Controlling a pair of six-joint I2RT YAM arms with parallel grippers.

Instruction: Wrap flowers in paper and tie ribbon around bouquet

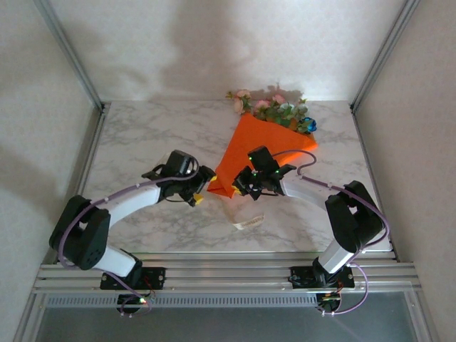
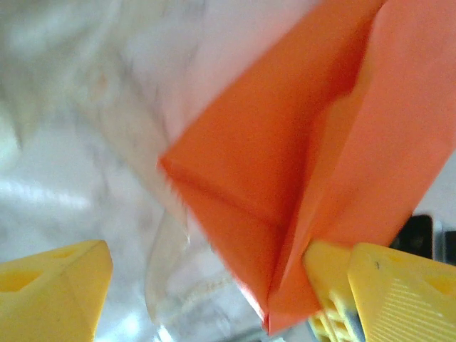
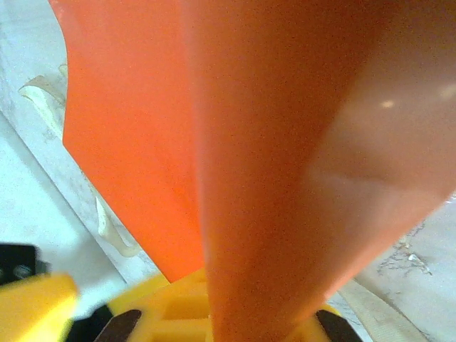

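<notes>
1. Yellow fingers (image 2: pixel 50 292) of your left tool (image 1: pixel 198 188) are standing spread wide, with the tip of the orange paper (image 2: pixel 285 157) lying just beside the 3 o'clock finger, unpinched.
2. Your right tool (image 1: pixel 246 184) is pressing together on the paper near the cone's narrow end.
3. On the table (image 1: pixel 142 142), the bouquet (image 1: pixel 267 142) is lying with its flowers (image 1: pixel 274 108) pointing to 1 o'clock and its tip to 7 o'clock.
4. At 6 o'clock of that tip, the ribbon (image 1: pixel 246 219) is lying loose, so wrapping looks finished and tying is coming up.
5. Next, you are probably needing the left tool to pinch the paper's narrow end while the right is guarding the fold.
</notes>
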